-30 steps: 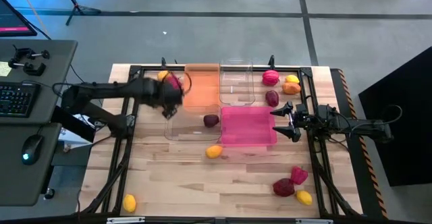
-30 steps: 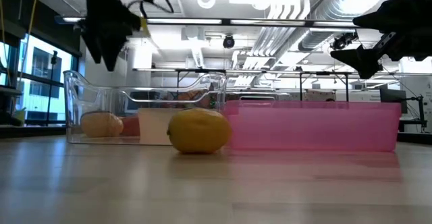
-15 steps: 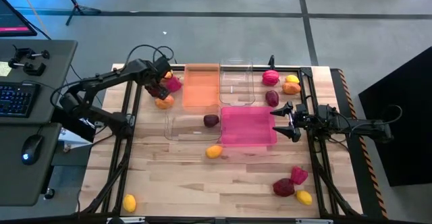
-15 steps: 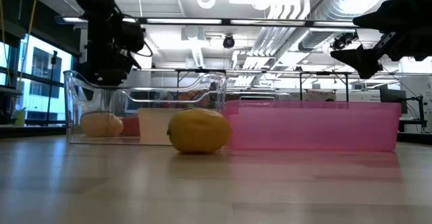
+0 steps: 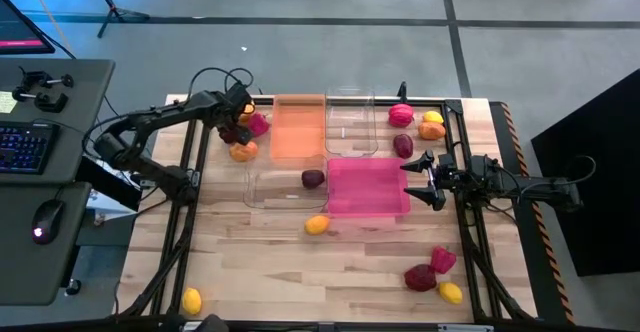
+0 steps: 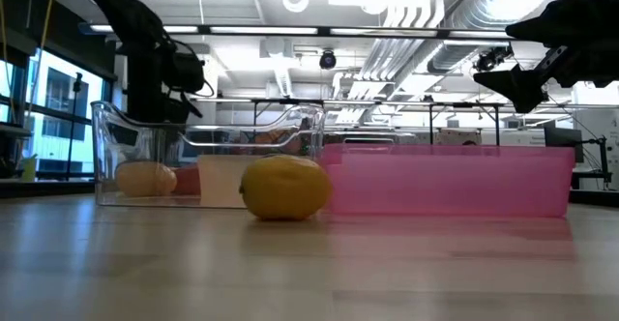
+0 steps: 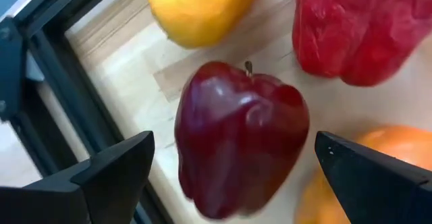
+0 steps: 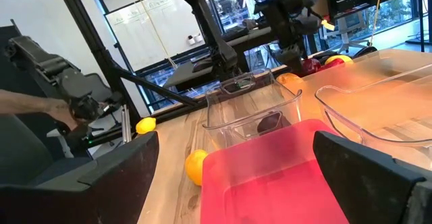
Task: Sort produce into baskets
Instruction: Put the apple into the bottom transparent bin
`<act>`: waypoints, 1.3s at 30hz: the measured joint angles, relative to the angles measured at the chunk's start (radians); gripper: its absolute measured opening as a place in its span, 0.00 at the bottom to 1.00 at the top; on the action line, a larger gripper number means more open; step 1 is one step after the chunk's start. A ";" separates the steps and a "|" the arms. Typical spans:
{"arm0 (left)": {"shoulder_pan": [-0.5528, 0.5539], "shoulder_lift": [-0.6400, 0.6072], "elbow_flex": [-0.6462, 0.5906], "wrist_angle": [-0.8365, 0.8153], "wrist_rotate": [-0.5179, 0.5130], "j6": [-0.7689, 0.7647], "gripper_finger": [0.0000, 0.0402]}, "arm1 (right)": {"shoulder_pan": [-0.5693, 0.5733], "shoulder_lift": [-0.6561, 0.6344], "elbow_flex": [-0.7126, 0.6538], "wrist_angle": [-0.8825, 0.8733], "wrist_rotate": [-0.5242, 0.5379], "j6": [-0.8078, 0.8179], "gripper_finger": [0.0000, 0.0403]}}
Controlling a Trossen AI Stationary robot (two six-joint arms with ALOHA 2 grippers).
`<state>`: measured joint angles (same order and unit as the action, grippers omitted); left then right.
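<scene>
Over by the far left corner of the tabletop, the left gripper is down among a small cluster of toy produce, its two dark fingers spread wide on either side of a glossy dark maroon apple that lies on the wood between them, not yet touched by either. Just beside that apple sit a yellow-orange rounded fruit, a crinkled pink-red pepper and an orange fruit, the apple close against the black frame rail that runs along the table's left edge. From above, the pink-red piece and the orange one show next to the translucent orange rectangular bin, which stands at the far edge beside a clear colourless bin. Nearer the middle, a second clear bin holds a dark maroon fruit, with the bright pink bin touching its right side and a yellow-orange lemon-shaped fruit on the wood just in front of them. The right gripper hangs by the pink bin's right side, fingers parted with nothing between them. More produce lies at the far right corner and toward the near right corner, and one yellow fruit sits alone at the near left corner.
</scene>
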<state>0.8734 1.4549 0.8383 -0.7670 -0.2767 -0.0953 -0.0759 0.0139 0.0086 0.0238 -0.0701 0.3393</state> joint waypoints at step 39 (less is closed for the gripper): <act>-0.601 -0.621 0.002 0.137 0.194 -0.557 0.63 | 0.000 0.000 0.000 0.000 0.000 0.000 0.95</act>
<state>0.2727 0.8339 0.8402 -0.6301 -0.0830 -0.6526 -0.0761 0.0135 0.0088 0.0242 -0.0704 0.3392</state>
